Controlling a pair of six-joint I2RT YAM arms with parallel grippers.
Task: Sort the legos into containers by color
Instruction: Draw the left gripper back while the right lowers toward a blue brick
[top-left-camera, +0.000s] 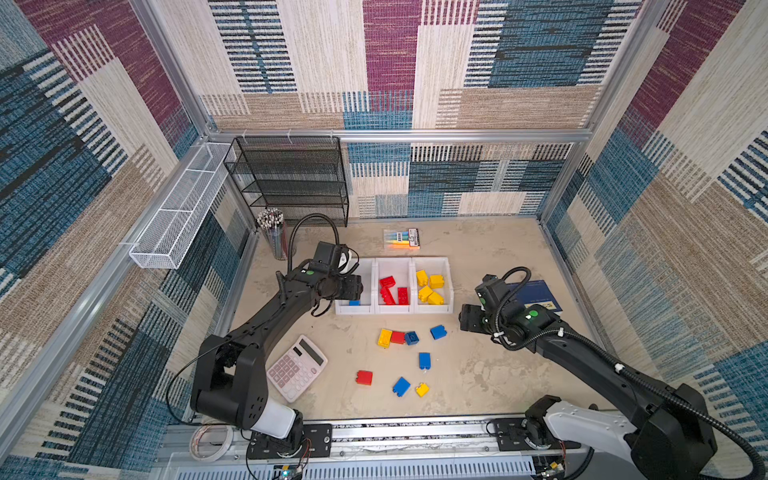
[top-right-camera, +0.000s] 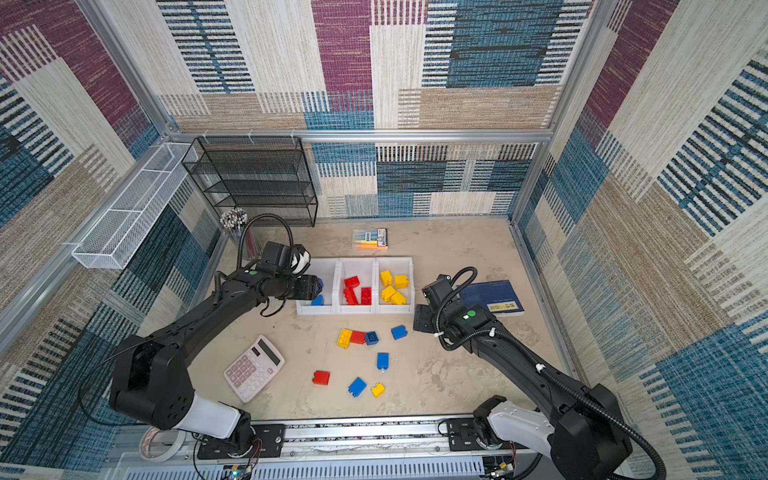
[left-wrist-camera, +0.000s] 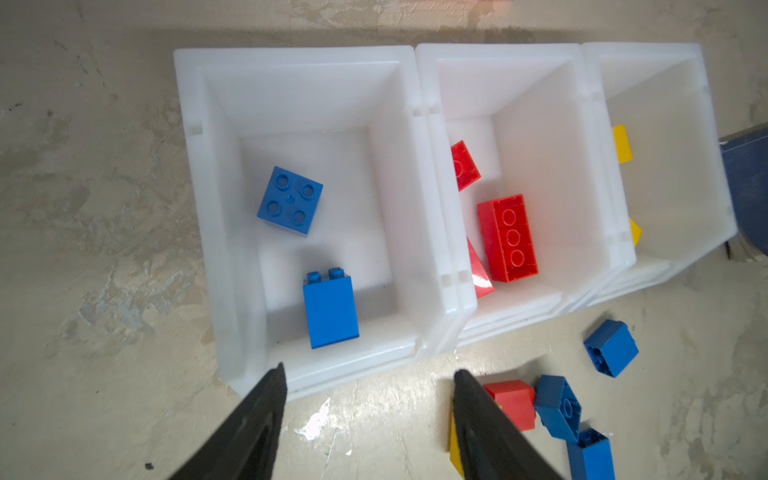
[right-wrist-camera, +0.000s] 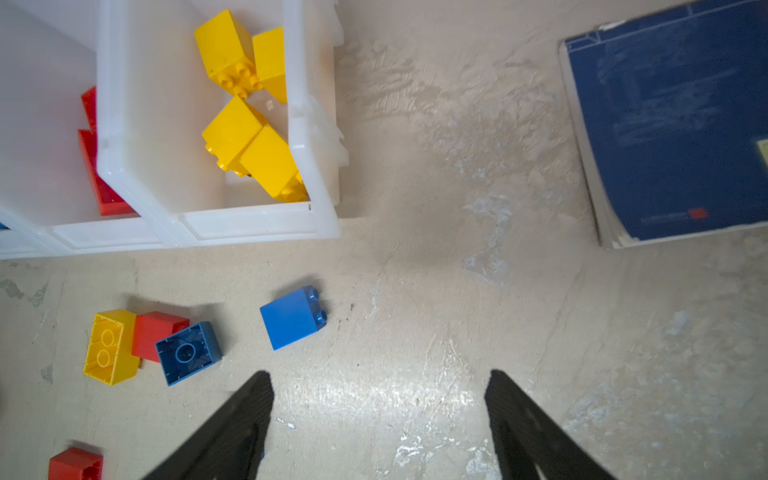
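L tool (left-wrist-camera: 369, 370) hung w/ jaws parted, nothing betw. them, over the front wall of the containers (left-wrist-camera: 291, 56); two blue legos (left-wrist-camera: 289, 200) lay in the bin just ahead of its tips. R tool (right-wrist-camera: 380, 374) had jaws spread wide, nothing held, over bare desk (right-wrist-camera: 415, 291). A loose blue brick (right-wrist-camera: 293, 318) lay ahead of it, toward the L arm's side, apart from the tips.

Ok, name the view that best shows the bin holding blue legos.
The left wrist view: it looks straight into that bin, both blue legos in full sight. In both top views the left arm covers most of it. The right wrist view catches only its edge.
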